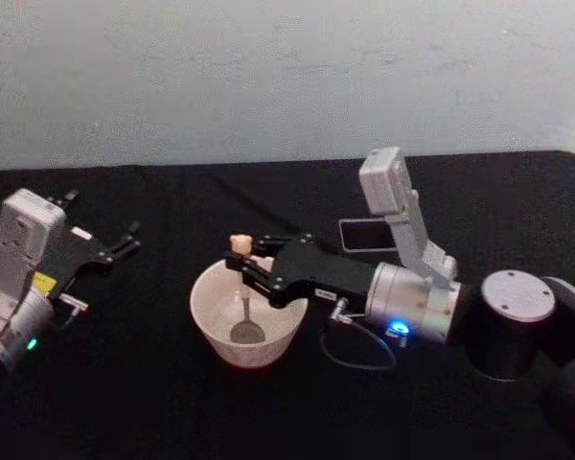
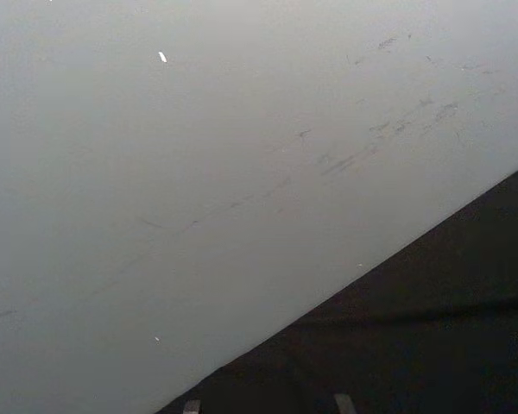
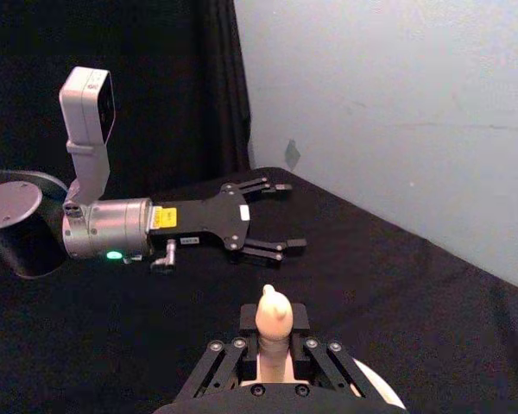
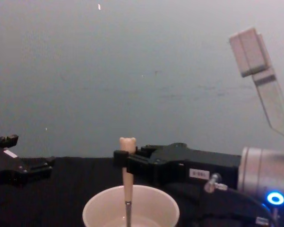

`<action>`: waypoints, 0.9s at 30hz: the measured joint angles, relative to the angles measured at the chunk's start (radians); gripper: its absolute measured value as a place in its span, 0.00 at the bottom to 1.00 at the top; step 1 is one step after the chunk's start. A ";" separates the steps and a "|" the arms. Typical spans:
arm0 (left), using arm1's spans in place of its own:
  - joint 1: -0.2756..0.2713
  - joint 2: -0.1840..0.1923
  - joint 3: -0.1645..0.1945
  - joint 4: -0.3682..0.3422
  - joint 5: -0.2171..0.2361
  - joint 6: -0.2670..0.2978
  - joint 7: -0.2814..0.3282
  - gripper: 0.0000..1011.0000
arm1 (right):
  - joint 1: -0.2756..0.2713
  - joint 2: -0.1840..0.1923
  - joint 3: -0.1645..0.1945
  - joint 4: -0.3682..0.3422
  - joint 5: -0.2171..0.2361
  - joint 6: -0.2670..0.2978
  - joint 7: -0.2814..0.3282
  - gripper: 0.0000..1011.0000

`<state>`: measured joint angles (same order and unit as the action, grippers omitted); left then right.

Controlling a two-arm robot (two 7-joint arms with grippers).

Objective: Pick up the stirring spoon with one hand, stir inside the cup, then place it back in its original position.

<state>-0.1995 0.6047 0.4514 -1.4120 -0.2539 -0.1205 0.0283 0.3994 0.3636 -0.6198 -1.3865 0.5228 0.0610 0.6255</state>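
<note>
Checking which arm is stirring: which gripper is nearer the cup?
Right. The right gripper sits over the cup, shut on the stirring spoon; the left gripper hangs open, off to its left.

Two grippers, left gripper point(image 3: 290, 216), right gripper point(image 1: 249, 261); one stirring spoon point(image 1: 246, 331), one cup point(image 1: 209, 321), seemingly one holder point(image 1: 369, 235).

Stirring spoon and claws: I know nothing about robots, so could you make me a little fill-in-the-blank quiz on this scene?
1. The right claw is shut on the stirring spoon's beige ____.
2. The spoon's shiny bowl sits ____ the cream cup.
3. The left claw, away to the cup's left, is ____ and holds nothing.
Missing words: handle; inside; open.
</note>
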 joint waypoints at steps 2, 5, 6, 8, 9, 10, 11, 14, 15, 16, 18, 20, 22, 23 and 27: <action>0.000 0.000 0.000 0.000 0.000 0.000 0.000 0.99 | 0.011 -0.012 -0.008 0.014 -0.004 -0.001 0.000 0.21; 0.000 0.000 0.000 0.000 0.000 0.000 0.000 0.99 | 0.028 -0.029 -0.017 0.038 -0.012 -0.003 -0.004 0.21; 0.000 0.000 0.000 0.000 0.000 0.000 0.000 0.99 | 0.033 -0.035 -0.020 0.045 -0.015 -0.003 -0.006 0.21; 0.000 0.000 0.000 0.000 0.000 0.000 0.000 0.99 | 0.041 -0.043 -0.023 0.056 -0.020 -0.004 -0.009 0.21; 0.000 0.000 0.000 0.000 0.000 0.000 0.000 0.99 | 0.051 -0.052 -0.025 0.070 -0.024 -0.006 -0.013 0.21; 0.000 0.000 0.000 0.000 0.000 0.000 0.000 0.99 | 0.059 -0.061 -0.025 0.081 -0.029 -0.007 -0.018 0.21; 0.000 0.000 0.000 0.000 0.000 0.000 0.000 0.99 | 0.064 -0.066 -0.025 0.089 -0.032 -0.009 -0.021 0.21; 0.000 0.000 0.000 0.000 0.000 0.000 0.000 0.99 | 0.081 -0.082 -0.024 0.116 -0.043 -0.016 -0.034 0.21; 0.000 0.000 0.000 0.000 0.000 0.000 0.000 0.99 | 0.081 -0.082 -0.024 0.116 -0.043 -0.016 -0.034 0.21; 0.000 0.000 0.000 0.000 0.000 0.000 0.000 0.99 | 0.088 -0.088 -0.022 0.127 -0.048 -0.020 -0.040 0.21; 0.000 0.000 0.000 0.000 0.000 0.000 0.000 0.99 | 0.097 -0.095 -0.015 0.141 -0.055 -0.023 -0.049 0.21; 0.000 0.000 0.000 0.000 0.000 0.000 0.000 0.99 | 0.101 -0.097 -0.011 0.148 -0.059 -0.024 -0.053 0.21; 0.000 0.000 0.000 0.000 0.000 0.000 0.000 0.99 | 0.105 -0.099 -0.002 0.155 -0.063 -0.025 -0.060 0.21; 0.000 0.000 0.000 0.000 0.000 0.000 0.000 0.99 | 0.105 -0.098 0.001 0.156 -0.064 -0.025 -0.062 0.21; 0.000 0.000 0.000 0.000 0.000 0.000 0.000 0.99 | 0.105 -0.095 0.014 0.157 -0.069 -0.025 -0.070 0.21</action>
<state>-0.1995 0.6047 0.4514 -1.4120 -0.2539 -0.1205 0.0283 0.5044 0.2688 -0.6058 -1.2294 0.4537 0.0358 0.5559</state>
